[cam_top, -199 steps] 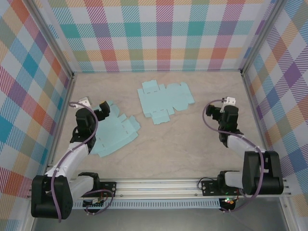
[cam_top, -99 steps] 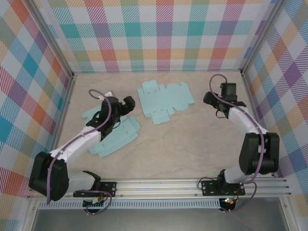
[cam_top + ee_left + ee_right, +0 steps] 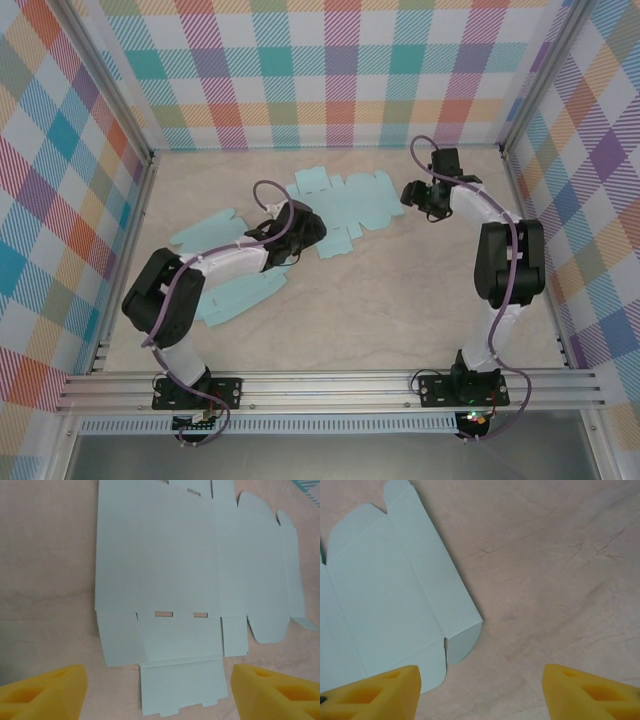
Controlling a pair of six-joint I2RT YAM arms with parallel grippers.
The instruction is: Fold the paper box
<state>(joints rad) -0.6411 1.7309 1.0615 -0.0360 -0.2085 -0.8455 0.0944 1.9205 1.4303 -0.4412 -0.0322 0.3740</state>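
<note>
The paper box (image 3: 345, 203) is a flat, unfolded light-blue blank lying at the back middle of the table. My left gripper (image 3: 312, 232) hovers over its near-left corner, and my right gripper (image 3: 410, 193) is at its right edge. In the left wrist view the blank (image 3: 185, 565) fills the upper half, and its small end flap lies on the table between my left gripper's (image 3: 160, 695) yellow fingertips (image 3: 45, 692), which stand open and apart from it. In the right wrist view the blank's rounded flap (image 3: 385, 595) lies left of centre, and my right gripper (image 3: 480, 692) is open over bare table.
A second flat light-blue blank (image 3: 240, 292) lies at the left, partly under my left arm. Plaid walls (image 3: 60, 200) close in the left, back and right sides. A metal rail (image 3: 400, 380) runs along the near edge.
Both arms have swung inward to the middle blank. Both pairs of jaws have narrowed somewhat but stay open.
</note>
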